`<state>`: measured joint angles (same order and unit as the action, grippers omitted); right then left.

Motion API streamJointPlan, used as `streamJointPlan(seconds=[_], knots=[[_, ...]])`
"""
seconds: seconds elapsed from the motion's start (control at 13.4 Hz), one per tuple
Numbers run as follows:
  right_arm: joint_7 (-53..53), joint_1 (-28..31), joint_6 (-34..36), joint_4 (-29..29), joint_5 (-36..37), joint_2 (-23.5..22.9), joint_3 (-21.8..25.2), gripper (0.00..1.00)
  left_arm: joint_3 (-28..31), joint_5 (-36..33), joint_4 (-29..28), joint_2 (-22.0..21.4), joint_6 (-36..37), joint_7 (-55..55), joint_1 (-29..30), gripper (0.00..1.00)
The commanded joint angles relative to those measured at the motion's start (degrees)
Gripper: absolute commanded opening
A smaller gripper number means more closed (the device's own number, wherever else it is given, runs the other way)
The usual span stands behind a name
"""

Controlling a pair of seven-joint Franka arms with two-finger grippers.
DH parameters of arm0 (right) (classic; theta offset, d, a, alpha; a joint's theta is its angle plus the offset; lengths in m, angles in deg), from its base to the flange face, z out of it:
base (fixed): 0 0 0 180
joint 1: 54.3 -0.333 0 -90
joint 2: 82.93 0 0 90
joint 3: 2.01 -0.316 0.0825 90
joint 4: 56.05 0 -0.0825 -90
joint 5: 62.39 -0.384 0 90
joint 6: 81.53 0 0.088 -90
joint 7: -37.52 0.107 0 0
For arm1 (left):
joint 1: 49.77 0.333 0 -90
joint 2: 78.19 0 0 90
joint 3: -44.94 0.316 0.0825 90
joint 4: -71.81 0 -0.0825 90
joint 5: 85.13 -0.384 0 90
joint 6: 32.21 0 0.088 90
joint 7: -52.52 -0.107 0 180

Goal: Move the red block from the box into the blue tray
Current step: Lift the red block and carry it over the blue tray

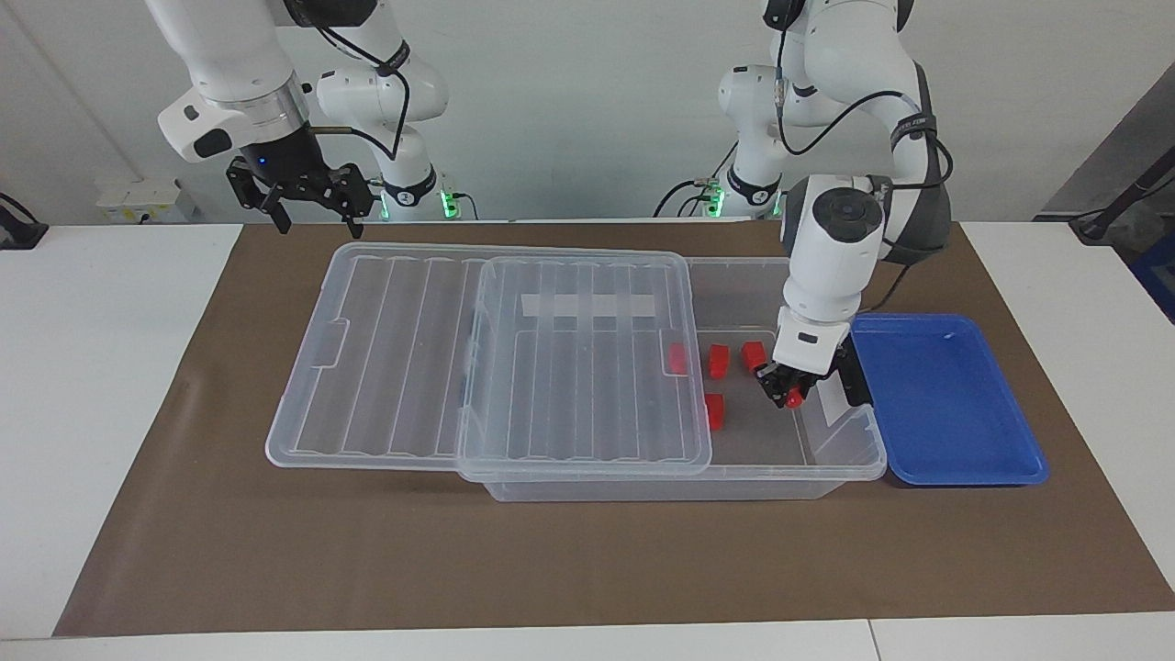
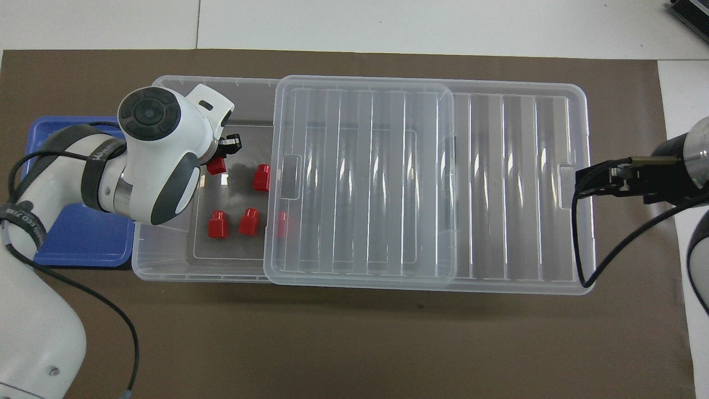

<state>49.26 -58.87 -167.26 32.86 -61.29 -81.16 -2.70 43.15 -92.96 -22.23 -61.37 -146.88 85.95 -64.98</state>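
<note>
Brown matting covers the white worktop (image 1: 119, 386), and right in the middle of it sits the box (image 1: 831, 459), a big clear bin whose ribbed lid (image 1: 587, 367) is slid off toward the right arm's end, leaving the bin open only at the end toward the left arm. Up from that opening comes the left claw (image 1: 788, 393), and it is clenched on a red block (image 1: 795, 397), fingertips pinched on it up near the bin's rim, close to the end wall that stands just beside the blue tray (image 1: 945, 404). Four more red blocks (image 2: 217, 224) lie loose on the bin floor, one of them half under the lid's edge. The tray sits at the left arm's end of the mat, touching or nearly touching the bin, and nothing lies in it. Over at the opposite end, the right claw (image 1: 307, 197) hangs released high above the end of the box and mat, waiting. So the step in hand looks like the pick itself: grip made, block not yet out. What the next move calls for, I'd say, is a further lift high enough to clear the bin's end wall, a short carry over the tray, then a low release so the block doesn't bounce off that glossy floor.
</note>
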Motion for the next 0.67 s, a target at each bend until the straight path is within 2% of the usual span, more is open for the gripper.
streamJointPlan(seconds=[0.0,0.22,0.45,0.6], knots=[[0.1,0.1,0.3,-0.1,0.6,0.3,0.6,1.0,0.2,1.2,5.9,0.0,8.5,-3.1,1.3,0.0],[0.2,1.1,0.3,0.0,-0.5,0.3,0.7,1.0,-0.1,1.0,8.3,0.0,13.1,-11.4,5.4,0.0],[0.1,1.3,0.6,0.0,-0.6,0.3,0.6,1.0,0.4,1.2,7.8,-0.7,11.9,-25.5,10.2,0.0],[0.0,1.7,0.3,0.8,-0.6,0.7,0.7,1.0,0.3,1.2,7.3,-0.7,9.8,-34.5,15.5,0.0]])
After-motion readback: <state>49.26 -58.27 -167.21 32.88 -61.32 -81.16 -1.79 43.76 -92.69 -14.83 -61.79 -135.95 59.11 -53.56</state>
